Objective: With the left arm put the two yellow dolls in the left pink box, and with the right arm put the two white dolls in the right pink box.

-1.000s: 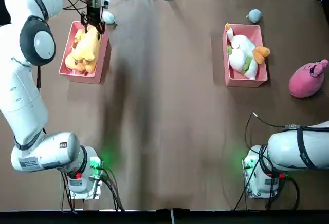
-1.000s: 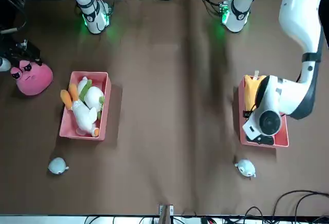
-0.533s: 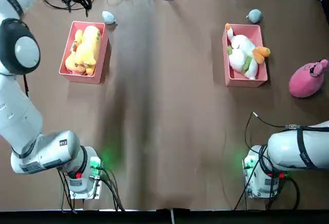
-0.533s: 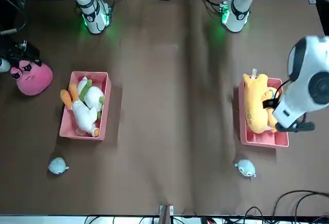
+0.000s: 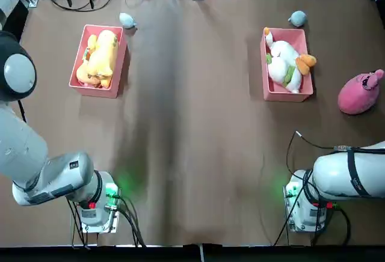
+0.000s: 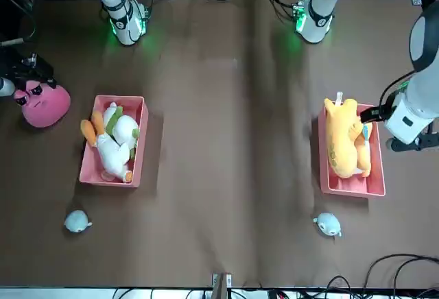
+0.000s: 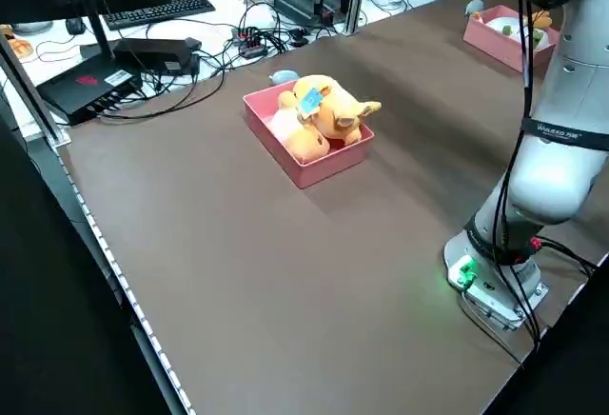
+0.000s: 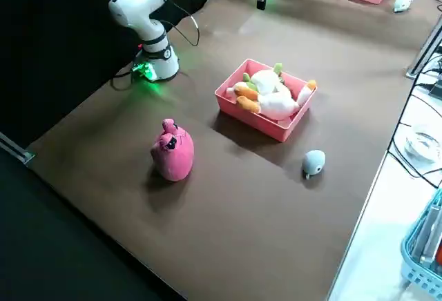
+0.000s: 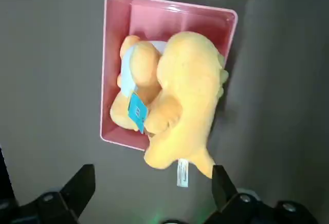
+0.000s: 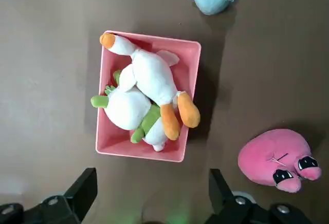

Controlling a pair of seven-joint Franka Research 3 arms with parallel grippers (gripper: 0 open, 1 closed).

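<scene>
My left gripper (image 9: 149,196) and right gripper (image 10: 149,193) are both wide open and empty, but the big yellow doll (image 9: 187,106) sticks out over the left pink box (image 9: 169,18) and might tip onto the desk (image 5: 192,124) if bumped.

We found no text we could read. The yellow dolls (image 9: 175,111) carried a blue tag (image 9: 135,112), but its print was too small.

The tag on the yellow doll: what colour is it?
Blue; the tag on the yellow doll shows best in the left wrist view.
</scene>
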